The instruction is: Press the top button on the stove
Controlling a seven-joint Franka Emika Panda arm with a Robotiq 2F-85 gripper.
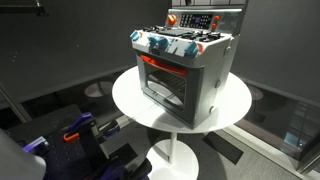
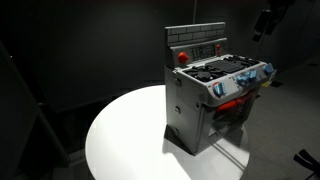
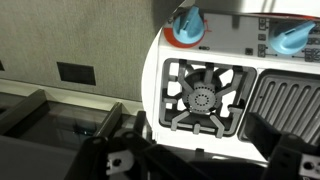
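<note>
Spread dark fingers (image 3: 120,155) hover over the small silver-grey toy stove (image 2: 195,105) on a round white worktop (image 2: 120,130); its front edge with the blue knobs apparently lies across the burners (image 3: 203,98) from them.

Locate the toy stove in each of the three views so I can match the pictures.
Exterior view: the stove stands upper centre-right on the round white table, oven door toward lower left.
Exterior view: the stove stands right of centre, door toward lower right.
Wrist view: its cooktop fills centre and right, seen from above.
Shared landmark: the blue knobs.
</note>
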